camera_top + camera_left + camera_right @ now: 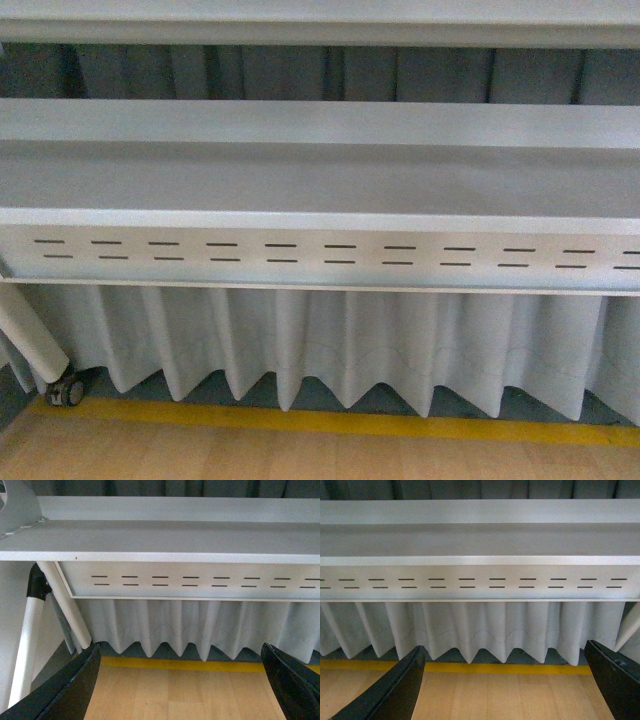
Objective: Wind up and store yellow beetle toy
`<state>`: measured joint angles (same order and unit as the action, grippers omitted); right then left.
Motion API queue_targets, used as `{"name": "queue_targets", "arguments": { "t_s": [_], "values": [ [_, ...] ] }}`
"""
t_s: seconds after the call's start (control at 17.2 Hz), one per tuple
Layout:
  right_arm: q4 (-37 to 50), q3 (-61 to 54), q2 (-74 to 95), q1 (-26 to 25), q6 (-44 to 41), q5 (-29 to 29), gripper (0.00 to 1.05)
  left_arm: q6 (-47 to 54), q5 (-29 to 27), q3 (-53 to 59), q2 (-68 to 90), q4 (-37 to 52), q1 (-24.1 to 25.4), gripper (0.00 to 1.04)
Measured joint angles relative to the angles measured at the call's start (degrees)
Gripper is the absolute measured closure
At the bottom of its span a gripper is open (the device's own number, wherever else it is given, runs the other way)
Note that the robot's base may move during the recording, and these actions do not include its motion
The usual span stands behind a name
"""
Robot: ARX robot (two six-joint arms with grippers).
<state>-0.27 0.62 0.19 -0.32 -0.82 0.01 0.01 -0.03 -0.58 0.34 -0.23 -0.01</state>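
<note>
The yellow beetle toy is out of view in all three views. My left gripper (180,680) is open, its two black fingers (70,690) spread wide over bare wooden floor with nothing between them. My right gripper (505,682) is likewise open and holds nothing, its black fingers (395,692) framing floor and a yellow line. Neither arm shows in the front view.
A white shelf unit (320,180) with a slotted front panel (320,255) faces me. Below it hangs a pleated grey curtain (330,345). A yellow floor stripe (330,422) runs along the wooden floor (300,455). A white leg with a caster (66,390) stands at the left.
</note>
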Motion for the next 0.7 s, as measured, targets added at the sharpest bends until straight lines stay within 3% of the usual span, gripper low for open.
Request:
{"name": "queue_targets", "arguments": {
  "t_s": [0.7],
  "values": [
    [0.0,0.0,0.0,0.0,0.0,0.0,0.07,0.0,0.0,0.0,0.0,0.0,0.0,0.07]
  ]
}}
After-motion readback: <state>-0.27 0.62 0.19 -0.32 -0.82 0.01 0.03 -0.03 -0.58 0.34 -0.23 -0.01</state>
